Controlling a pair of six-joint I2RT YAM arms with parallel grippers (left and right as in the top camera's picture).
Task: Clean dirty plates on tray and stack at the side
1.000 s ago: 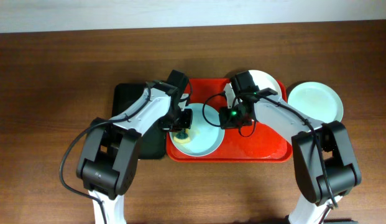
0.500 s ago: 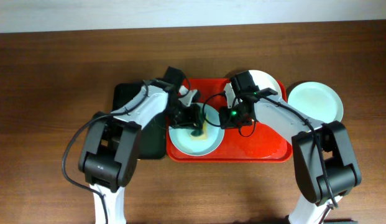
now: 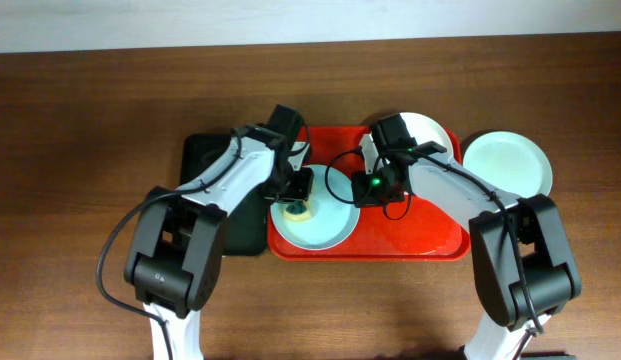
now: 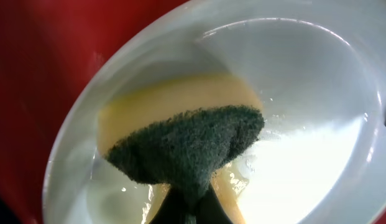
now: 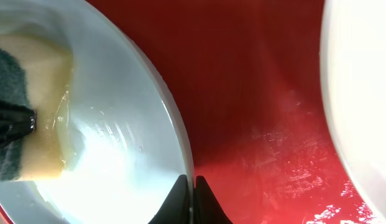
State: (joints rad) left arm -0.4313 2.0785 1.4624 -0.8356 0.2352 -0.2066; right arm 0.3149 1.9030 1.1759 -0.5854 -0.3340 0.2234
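Overhead: left gripper [image 3: 294,198], clamped on sponge [image 4: 189,146], has swept back leftward; right gripper [image 5: 193,186] pinches plate [image 3: 328,225] rim

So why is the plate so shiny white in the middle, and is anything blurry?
Left wrist: light bounces off the wet-looking plate, leaving a white glare patch; the sponge looks sharp. Right wrist: the same glare on that plate, plus a soft shine on the red tray. Overhead: even light, no glare, everything sharp.
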